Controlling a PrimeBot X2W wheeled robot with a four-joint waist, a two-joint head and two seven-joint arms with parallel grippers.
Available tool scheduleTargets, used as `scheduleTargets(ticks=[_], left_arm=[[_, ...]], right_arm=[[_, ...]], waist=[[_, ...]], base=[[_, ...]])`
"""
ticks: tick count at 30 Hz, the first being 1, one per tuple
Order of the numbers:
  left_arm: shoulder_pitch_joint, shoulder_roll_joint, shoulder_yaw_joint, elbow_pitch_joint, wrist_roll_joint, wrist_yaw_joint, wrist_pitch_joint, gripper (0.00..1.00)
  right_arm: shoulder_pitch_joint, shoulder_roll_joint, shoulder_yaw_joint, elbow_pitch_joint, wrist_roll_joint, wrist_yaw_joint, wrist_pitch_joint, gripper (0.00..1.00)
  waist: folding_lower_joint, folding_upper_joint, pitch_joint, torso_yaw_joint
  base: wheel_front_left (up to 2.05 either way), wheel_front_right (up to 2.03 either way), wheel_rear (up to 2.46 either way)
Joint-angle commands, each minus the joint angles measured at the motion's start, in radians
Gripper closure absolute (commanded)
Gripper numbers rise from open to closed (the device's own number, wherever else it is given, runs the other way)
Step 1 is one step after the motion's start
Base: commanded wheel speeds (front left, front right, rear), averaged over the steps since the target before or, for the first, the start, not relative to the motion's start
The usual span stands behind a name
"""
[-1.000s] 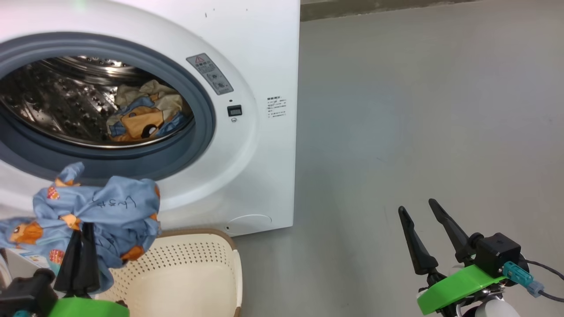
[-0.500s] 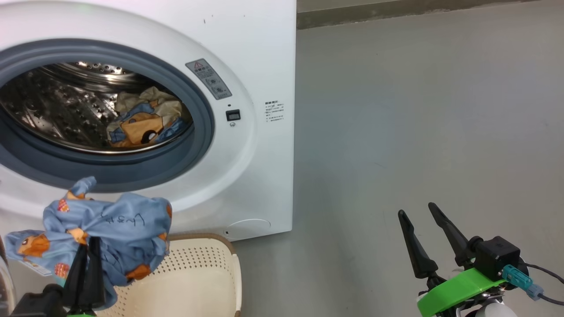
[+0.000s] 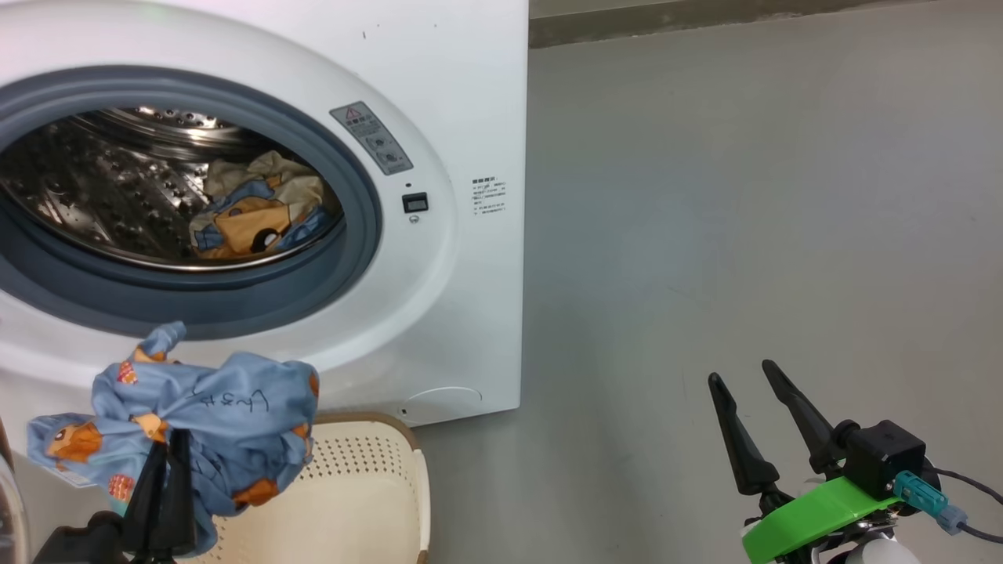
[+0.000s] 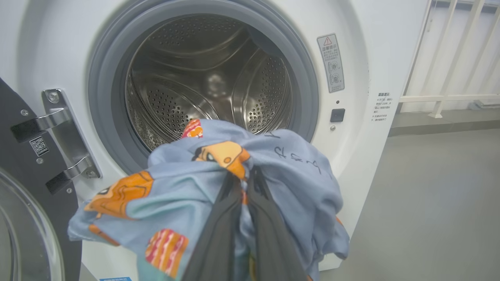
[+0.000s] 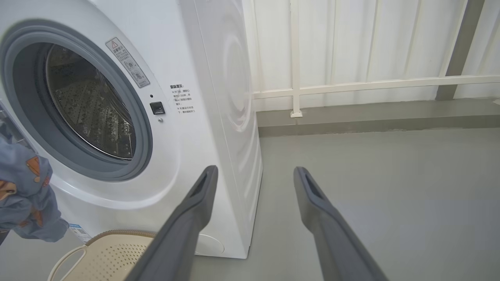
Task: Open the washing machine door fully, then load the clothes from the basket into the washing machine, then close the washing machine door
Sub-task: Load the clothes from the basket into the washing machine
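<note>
Before the robot, the big white front-loading washing machine [image 3: 462,94] takes up the upper left of the head view, its steel perforated drum [image 3: 102,188] open inside the grey rubber seal [image 3: 356,188]. In the left wrist view, the round washing machine door with the glossy black rim [image 4: 11,156] stands swung out on its metal hinge at the left. The small cream perforated basket with the brown rim [image 3: 368,501] sits on the grey floor [image 3: 744,196], just in front of the machine. A cream garment with orange and blue print [image 3: 255,211] lies in the drum, where it lay a second ago. The light blue garment with orange cartoon prints [image 3: 211,407] hangs bunched over the basket's left part, below the drum opening. It is pinched between the closed fingers of the left gripper [image 3: 170,442]. Compared with a second ago, garment and gripper sit a little further right and lower in the head view, more than its slight shift explains. The right gripper [image 3: 740,371] holds nothing, its fingers spread wide over bare floor, unmoved.
</note>
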Motion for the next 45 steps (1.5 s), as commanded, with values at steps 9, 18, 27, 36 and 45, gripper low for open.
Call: scheduleTargets(ticks=[9, 18, 27, 36, 45], left_arm=[[-0.009, -0.002, 0.033, -0.011, 0.015, 0.015, -0.006, 1.00], [-0.042, -0.010, 0.025, 0.005, 0.023, 0.017, -0.006, 1.00], [-0.107, -0.016, 0.031, 0.042, 0.027, 0.016, -0.006, 1.00], [-0.266, 0.000, 0.052, 0.098, 0.036, 0.012, -0.006, 1.00], [-0.491, 0.081, 0.089, 0.186, 0.038, -0.005, -0.006, 1.00]], right_arm=[[0.000, 0.000, 0.020, -0.033, -0.002, 0.010, -0.005, 0.00], [-0.007, 0.004, 0.016, -0.039, -0.003, 0.010, -0.005, 0.00], [-0.025, 0.013, 0.011, -0.049, -0.005, 0.010, -0.005, 0.00], [-0.063, 0.022, 0.016, -0.060, -0.009, 0.010, -0.005, 0.00], [-0.110, 0.037, 0.029, -0.064, -0.012, 0.010, -0.005, 0.00]], waist=[[0.0000, 0.0000, 0.016, 0.002], [0.0000, 0.0000, 0.065, 0.006], [0.0000, 0.0000, 0.146, -0.002], [0.0000, 0.0000, 0.246, -0.018], [0.0000, 0.0000, 0.335, -0.061]], base=[[0.00, 0.00, 0.00], [0.00, 0.00, 0.00], [0.00, 0.00, 0.00], [0.00, 0.00, 0.00], [0.00, 0.00, 0.00]])
